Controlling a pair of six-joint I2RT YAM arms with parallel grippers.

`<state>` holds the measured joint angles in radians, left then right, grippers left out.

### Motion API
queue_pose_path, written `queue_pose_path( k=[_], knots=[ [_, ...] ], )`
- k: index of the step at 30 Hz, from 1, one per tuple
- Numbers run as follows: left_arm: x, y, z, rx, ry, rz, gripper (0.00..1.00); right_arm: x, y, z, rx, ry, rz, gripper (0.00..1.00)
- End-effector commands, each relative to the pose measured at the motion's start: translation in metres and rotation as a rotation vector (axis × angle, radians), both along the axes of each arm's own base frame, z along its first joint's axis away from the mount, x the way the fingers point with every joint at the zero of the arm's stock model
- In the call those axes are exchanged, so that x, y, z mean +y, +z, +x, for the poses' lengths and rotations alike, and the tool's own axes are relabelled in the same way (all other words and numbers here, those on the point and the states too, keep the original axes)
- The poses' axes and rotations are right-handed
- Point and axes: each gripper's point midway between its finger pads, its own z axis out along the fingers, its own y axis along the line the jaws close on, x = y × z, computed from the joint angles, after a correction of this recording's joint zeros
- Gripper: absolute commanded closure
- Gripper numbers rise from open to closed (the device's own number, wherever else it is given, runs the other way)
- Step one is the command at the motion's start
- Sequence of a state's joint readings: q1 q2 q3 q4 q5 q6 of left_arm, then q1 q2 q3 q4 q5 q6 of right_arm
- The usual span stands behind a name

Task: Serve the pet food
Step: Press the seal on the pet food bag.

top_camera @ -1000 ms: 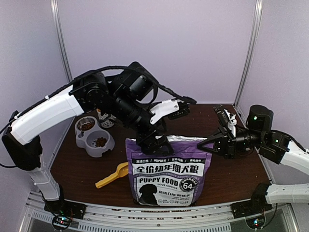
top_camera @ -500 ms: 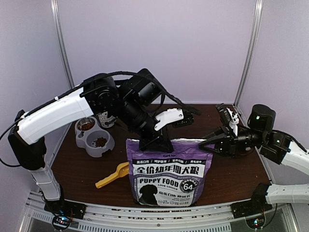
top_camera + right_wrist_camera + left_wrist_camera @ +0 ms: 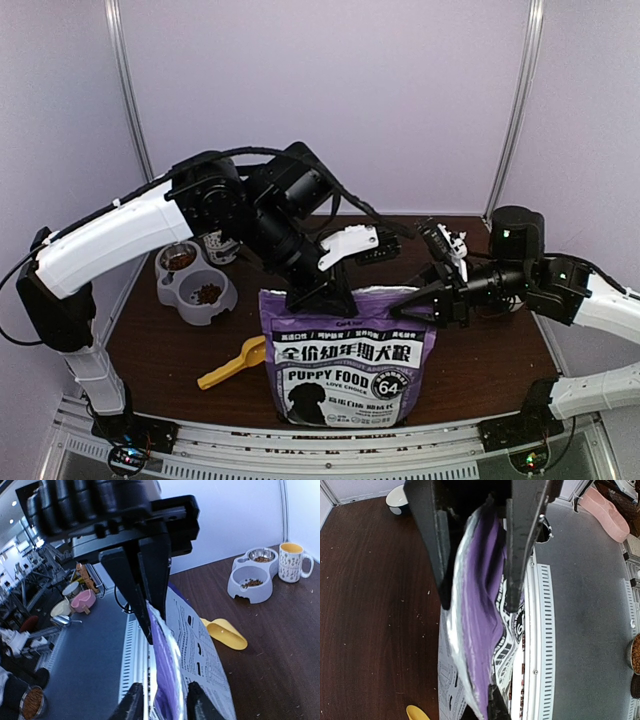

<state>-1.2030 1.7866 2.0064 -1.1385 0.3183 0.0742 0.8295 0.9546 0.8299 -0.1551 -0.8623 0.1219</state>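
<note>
Clamping bag top edge: left pincer; right pincer straddles it.

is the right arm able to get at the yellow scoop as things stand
Probably not directly: the yellow scoop lies beyond the upright puppy food bag, which stands between it and the right gripper, whose open fingers straddle the bag's top edge.

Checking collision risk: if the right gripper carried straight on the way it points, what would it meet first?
The pet food bag: its top edge sits between the right gripper's open fingers. Further along that edge, seemingly close, is the left gripper, clamped on the bag.
</note>
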Motion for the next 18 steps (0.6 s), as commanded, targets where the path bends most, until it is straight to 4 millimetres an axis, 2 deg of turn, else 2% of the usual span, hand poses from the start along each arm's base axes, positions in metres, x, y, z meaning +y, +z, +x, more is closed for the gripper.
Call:
queue_pose_path(
  k=[1,4,5,8,11,16,18],
  knots=[
    [-0.009,0.015,-0.007,0.002,-0.036,-0.075,1.00,0.006,0.001,0.006,-0.067,-0.027,-0.033,0.80],
    [-0.013,0.018,-0.006,0.004,-0.036,-0.095,1.00,0.005,0.001,0.008,-0.086,-0.046,-0.034,0.95],
    [-0.015,0.018,-0.006,0.003,-0.034,-0.105,0.91,0.004,0.002,0.009,-0.093,-0.054,-0.031,1.00],
    [-0.022,0.018,-0.004,0.006,-0.034,-0.123,0.74,0.002,0.007,0.010,-0.118,-0.073,-0.014,1.00],
    [-0.030,0.014,-0.003,0.007,-0.032,-0.124,0.66,-0.001,0.011,0.010,-0.132,-0.083,-0.005,1.00],
    [-0.043,0.012,-0.001,0.002,-0.037,-0.130,0.71,-0.003,0.011,0.008,-0.133,-0.082,-0.009,1.00],
    [-0.046,0.011,-0.001,-0.001,-0.038,-0.132,0.79,-0.004,0.011,0.007,-0.135,-0.083,-0.005,1.00]
  ],
)
